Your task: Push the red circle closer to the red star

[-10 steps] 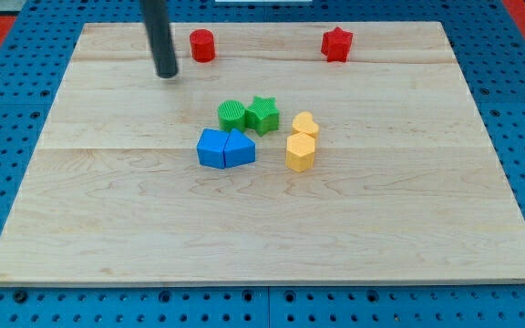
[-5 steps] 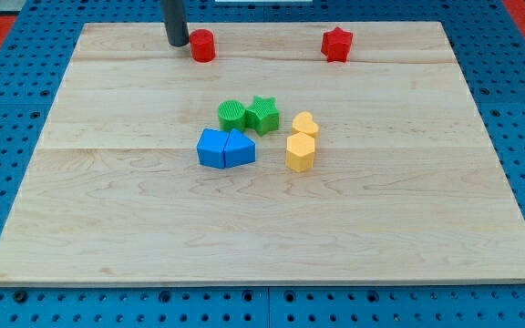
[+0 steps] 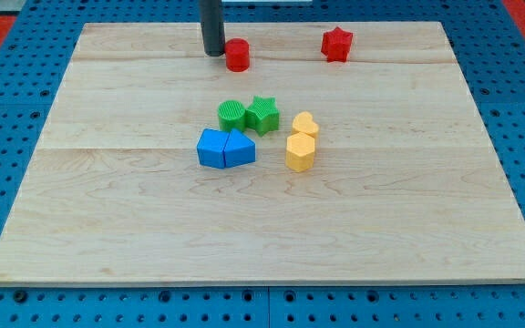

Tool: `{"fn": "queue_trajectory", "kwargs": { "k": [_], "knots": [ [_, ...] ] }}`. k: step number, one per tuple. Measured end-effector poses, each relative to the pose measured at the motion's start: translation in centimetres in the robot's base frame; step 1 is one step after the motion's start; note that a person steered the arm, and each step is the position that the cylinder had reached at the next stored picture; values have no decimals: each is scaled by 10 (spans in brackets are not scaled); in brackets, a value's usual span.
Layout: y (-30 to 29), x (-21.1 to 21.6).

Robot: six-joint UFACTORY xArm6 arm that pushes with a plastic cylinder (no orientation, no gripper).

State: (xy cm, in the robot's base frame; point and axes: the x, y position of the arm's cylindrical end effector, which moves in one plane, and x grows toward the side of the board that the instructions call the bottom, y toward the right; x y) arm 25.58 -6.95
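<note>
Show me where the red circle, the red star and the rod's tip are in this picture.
red circle (image 3: 237,56): camera view, middle of its front side.
red star (image 3: 336,44): camera view, centre of the block.
my tip (image 3: 213,52): camera view, the rod's very end, just to the view's left of the red circle.

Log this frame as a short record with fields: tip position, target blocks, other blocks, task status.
tip: my tip sits at the view's top, just left of the red circle, close against it
targets: red circle left of the red star, a clear gap between them
green pair: green circle beside green star
blue pair: blue cube and blue triangle, side by side
yellow pair: yellow heart above yellow hexagon
surface: wooden board
status: circle not yet at the star
</note>
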Motion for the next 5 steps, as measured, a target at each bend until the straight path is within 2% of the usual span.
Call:
{"fn": "queue_trajectory", "kwargs": {
  "k": [2, 5],
  "knots": [
    [19, 18],
    [96, 23]
  ]
}}
